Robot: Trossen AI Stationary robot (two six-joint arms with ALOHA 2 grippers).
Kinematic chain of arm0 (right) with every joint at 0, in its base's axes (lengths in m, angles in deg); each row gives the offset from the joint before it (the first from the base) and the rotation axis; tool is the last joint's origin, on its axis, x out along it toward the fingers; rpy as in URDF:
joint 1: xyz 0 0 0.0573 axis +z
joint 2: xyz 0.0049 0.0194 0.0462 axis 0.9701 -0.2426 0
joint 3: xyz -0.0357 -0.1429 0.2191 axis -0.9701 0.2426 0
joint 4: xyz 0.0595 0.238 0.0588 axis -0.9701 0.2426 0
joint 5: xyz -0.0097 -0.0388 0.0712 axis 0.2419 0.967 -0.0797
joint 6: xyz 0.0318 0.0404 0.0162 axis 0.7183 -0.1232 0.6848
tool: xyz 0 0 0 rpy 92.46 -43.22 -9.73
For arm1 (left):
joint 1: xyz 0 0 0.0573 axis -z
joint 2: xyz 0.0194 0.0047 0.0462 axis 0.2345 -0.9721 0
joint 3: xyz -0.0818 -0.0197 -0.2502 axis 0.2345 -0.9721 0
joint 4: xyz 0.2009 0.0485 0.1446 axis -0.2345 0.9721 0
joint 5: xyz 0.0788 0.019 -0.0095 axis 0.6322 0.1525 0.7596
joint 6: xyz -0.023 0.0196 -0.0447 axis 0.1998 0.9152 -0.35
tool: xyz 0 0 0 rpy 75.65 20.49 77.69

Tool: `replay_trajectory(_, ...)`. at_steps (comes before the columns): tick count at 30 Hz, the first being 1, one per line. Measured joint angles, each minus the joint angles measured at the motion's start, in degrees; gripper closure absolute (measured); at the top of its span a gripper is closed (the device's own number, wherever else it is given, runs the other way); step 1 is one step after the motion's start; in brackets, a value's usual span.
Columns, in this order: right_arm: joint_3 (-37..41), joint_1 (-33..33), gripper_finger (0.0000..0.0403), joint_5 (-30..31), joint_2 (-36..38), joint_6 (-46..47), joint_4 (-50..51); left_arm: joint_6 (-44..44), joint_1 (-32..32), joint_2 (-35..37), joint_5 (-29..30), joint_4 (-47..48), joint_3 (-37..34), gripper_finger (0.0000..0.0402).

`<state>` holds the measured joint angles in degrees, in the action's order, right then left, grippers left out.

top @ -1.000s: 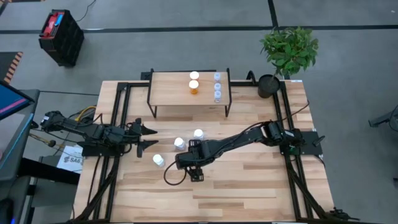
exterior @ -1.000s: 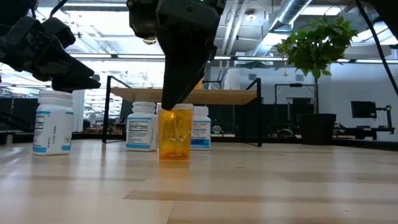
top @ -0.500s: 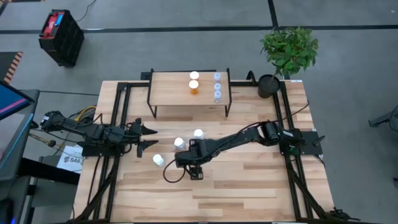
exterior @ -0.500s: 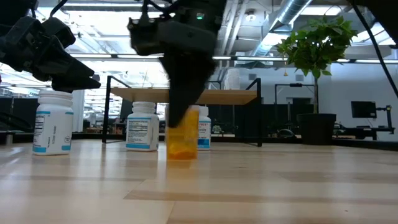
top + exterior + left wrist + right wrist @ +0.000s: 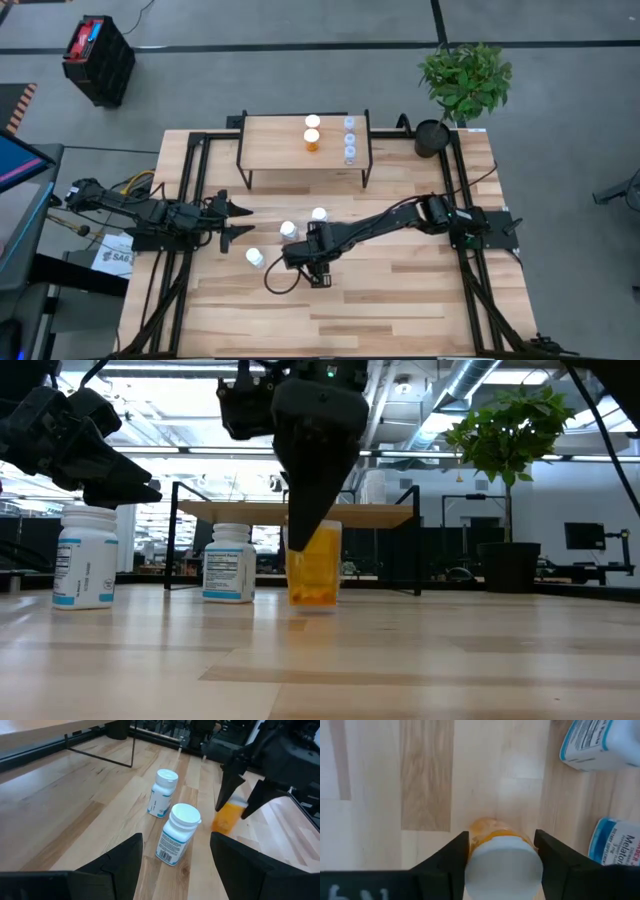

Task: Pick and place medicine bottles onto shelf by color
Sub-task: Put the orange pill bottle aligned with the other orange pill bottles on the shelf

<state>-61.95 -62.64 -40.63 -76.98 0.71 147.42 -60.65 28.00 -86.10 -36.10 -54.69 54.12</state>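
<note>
Wooden table (image 5: 400,290), white bottle (image 5: 615,845) label reading "Melatonin", orange bottle (image 5: 502,855) unlabeled

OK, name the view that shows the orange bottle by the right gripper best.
Low view: the orange bottle is side-on. Right wrist view shows its white cap between the right gripper fingers; left wrist view, partly hidden; high view hides it.

Orange bottle (image 5: 316,565) with white cap held just off table, near middle, between dark fingers. Three white bottles (image 5: 287,230) upright on table toward left half. Shelf (image 5: 275,140) at far edge carries one white, one orange, three clear bottles, upright.
</note>
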Motion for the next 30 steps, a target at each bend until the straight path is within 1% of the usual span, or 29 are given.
replay_trajectory(4, -2.03, 0.0, 0.0213, 0.0, -0.07, 0.02, 2.72, 0.0, 0.0, 0.0, 0.0, -0.02, 0.0, 0.018)
replay_trajectory(9, -6.7, -0.02, 0.0211, 0.0, -0.04, -1.19, 6.21, 0.0, 0.0, 0.0, 0.0, -0.04, 0.0, 0.018)
replay_trajectory(12, -11.11, -0.59, 0.0199, 0.0, -0.04, -3.67, 8.34, 0.0, 0.0, 0.0, 0.0, -0.04, 0.0, 0.018)
replay_trajectory(16, -17.35, -2.53, 0.0204, 1.43, 0.06, -7.39, 12.04, 0.0, 0.0, 0.0, 0.0, -0.04, 0.0, 0.018)
replay_trajectory(19, -16.13, -5.0, 0.0213, 2.21, 2.81, -11.22, 10.99, 0.0, -0.02, 0.02, -0.02, -0.07, 0.0, 0.018)
replay_trajectory(23, -16.26, -9.76, 0.0207, 3.14, 5.36, -14.33, 11.35, 0.0, -0.02, 0.02, -0.02, -0.09, 0.0, 0.018)
replay_trajectory(26, -16.21, -13.83, 0.0202, 3.21, 6.19, -18.03, 9.61, 0.0, 0.0, 0.02, -0.02, -0.06, 0.0, 0.018)
replay_trajectory(30, -16.22, -19.09, 0.0207, 3.23, 6.47, -22.34, 6.97, 0.0, -0.01, 0.02, -0.01, -0.04, 0.0, 0.018)
